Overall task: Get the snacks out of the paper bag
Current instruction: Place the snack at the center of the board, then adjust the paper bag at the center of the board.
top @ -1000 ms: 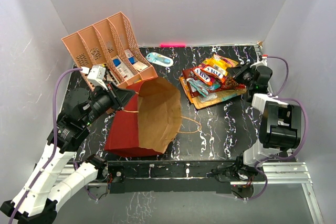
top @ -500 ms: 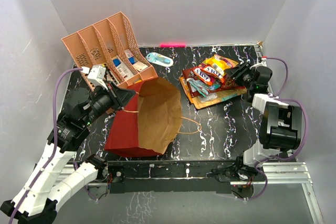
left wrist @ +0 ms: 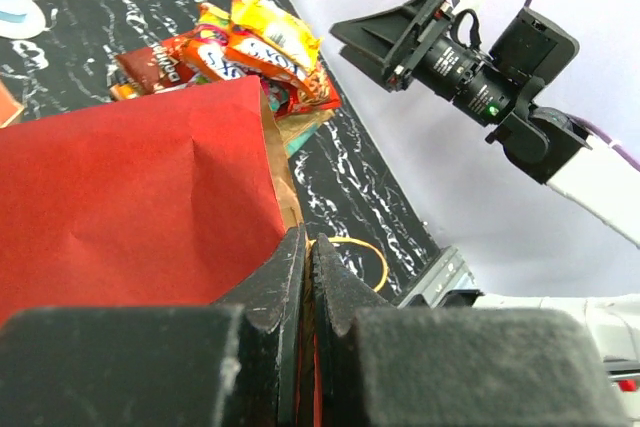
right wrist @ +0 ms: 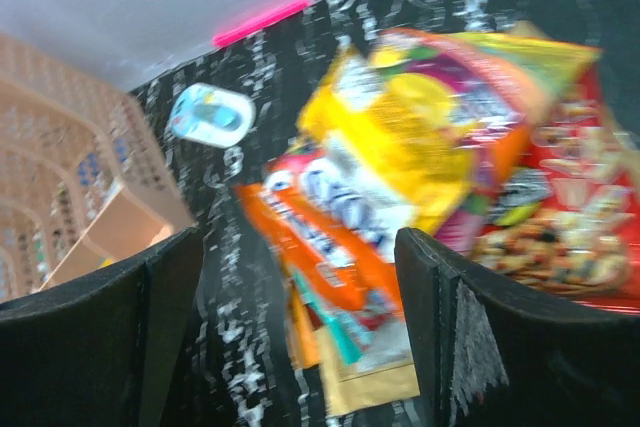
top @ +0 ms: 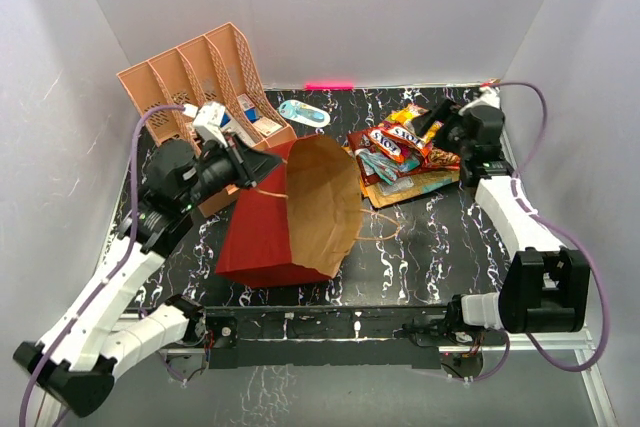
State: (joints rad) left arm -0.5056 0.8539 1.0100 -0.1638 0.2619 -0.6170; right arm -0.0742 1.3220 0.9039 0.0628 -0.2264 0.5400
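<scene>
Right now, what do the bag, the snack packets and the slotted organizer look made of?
Bag: matte paper, dark red outside, brown kraft inside, creased.
Snack packets: glossy foil or plastic film, crinkled, with glints.
Organizer: peach plastic, probably; perforated moulded walls.

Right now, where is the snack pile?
In the top view, the snacks lie back right, between the paper bag and the right gripper.

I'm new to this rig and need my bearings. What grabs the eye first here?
The dark-red paper bag dominates mid-table, brown mouth gaping, its edge pinched by the shut left gripper. Right of it, a bright pile of snacks sits near the open right gripper.
</scene>
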